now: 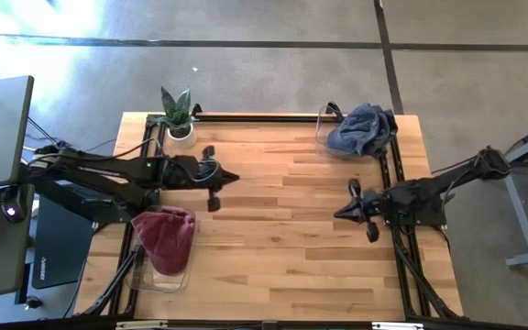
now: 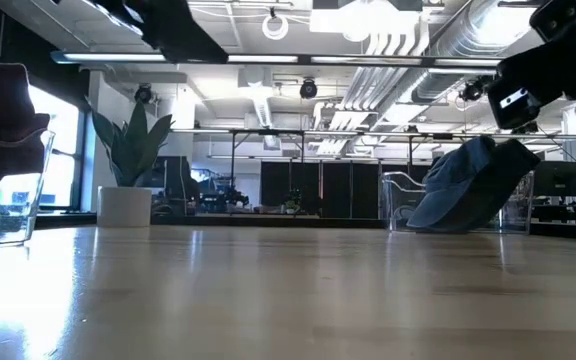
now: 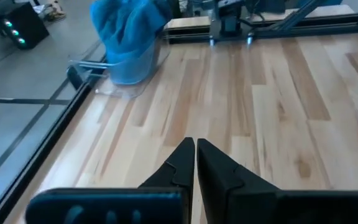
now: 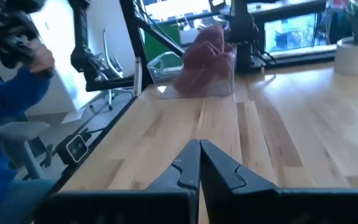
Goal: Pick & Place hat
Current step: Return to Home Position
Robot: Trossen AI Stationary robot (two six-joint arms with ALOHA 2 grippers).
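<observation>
left tool (image 3: 195,144) pressed together, empty, above bench (image 1: 282,247) left of middle. right tool (image 4: 199,144) pressed together, empty, above right side. dark blue cap (image 1: 363,128) in transparent bin (image 1: 323,125), back right corner. maroon cap (image 1: 165,240) in front-left bin (image 1: 159,280).

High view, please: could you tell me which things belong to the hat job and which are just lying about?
Job: blue caps in the right-side bin; maroon caps in the left-side bin; left gripper and right gripper, both shut and empty.
Lying about: potted plant.
</observation>
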